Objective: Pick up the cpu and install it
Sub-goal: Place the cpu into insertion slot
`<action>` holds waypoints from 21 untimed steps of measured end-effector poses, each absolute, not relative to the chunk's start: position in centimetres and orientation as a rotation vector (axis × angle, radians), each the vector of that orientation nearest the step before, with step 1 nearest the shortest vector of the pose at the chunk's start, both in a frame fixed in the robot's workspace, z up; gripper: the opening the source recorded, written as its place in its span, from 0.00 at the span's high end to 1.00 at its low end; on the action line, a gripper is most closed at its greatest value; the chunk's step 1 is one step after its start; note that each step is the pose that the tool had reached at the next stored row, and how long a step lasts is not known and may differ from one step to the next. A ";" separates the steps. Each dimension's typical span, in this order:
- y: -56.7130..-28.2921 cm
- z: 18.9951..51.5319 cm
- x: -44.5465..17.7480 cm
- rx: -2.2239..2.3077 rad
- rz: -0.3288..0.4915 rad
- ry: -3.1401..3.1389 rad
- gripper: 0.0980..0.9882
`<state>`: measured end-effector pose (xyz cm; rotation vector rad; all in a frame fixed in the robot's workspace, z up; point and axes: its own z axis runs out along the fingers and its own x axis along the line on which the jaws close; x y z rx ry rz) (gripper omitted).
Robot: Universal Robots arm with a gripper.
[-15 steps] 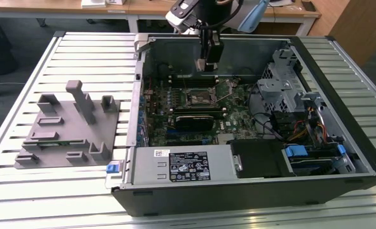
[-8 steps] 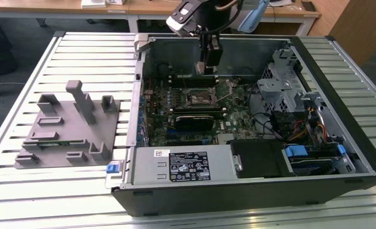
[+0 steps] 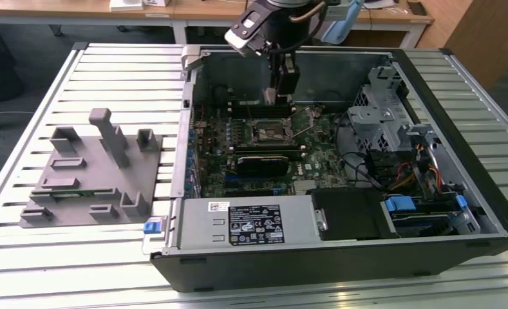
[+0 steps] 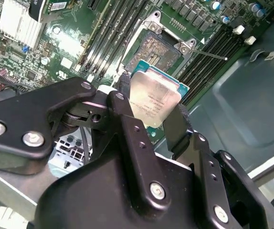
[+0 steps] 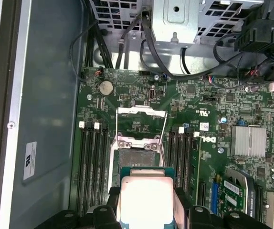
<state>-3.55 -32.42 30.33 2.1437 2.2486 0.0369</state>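
cpu point(image 4: 152, 100) point(image 5: 145, 199) is pinched between the two black fingers point(image 4: 174, 128) of the gripper point(image 4: 151, 114), which press on its opposite edges. you can see its pale silvery top in both wrist views, with a thin green border showing around it. it hangs in the air over the motherboard point(image 5: 199, 109), just beside and above the open socket point(image 4: 157, 50), and it looks clear of the board. the socket's metal load plate point(image 5: 142, 112) is swung open, and a thin lever point(image 4: 208, 54) sticks out to one side. rows of dark memory slots point(image 5: 90, 162) run along both sides of the socket. in the exterior view you find the gripper point(image 3: 281, 96) reaching down into the open computer case point(image 3: 322, 264), which lies on its side on a slatted metal table point(image 3: 107, 64). a grey plastic fixture point(image 3: 82, 187) stands on the table at the exterior view's left of the case, well apart from the arm.
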 end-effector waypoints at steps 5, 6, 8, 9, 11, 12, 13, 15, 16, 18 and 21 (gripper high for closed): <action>-32.4 29.6 -3.6 2.145 0.037 2.247 0.52; -32.4 29.4 -3.6 2.145 0.037 2.247 0.52; -32.4 29.1 -3.6 2.145 0.037 2.247 0.52; -32.4 29.0 -3.6 2.146 0.037 2.247 0.52; -32.4 28.7 -3.6 2.146 0.036 2.246 0.52; -32.4 28.5 -3.6 2.147 0.036 2.246 0.52; -32.3 28.4 -3.6 2.147 0.036 2.246 0.52; -32.3 28.0 -3.6 2.148 0.036 2.245 0.52; -32.3 27.9 -3.5 2.148 0.036 2.245 0.52; -32.3 27.7 -3.6 2.151 0.036 2.243 0.52; -32.3 27.3 -3.6 2.155 0.035 2.238 0.52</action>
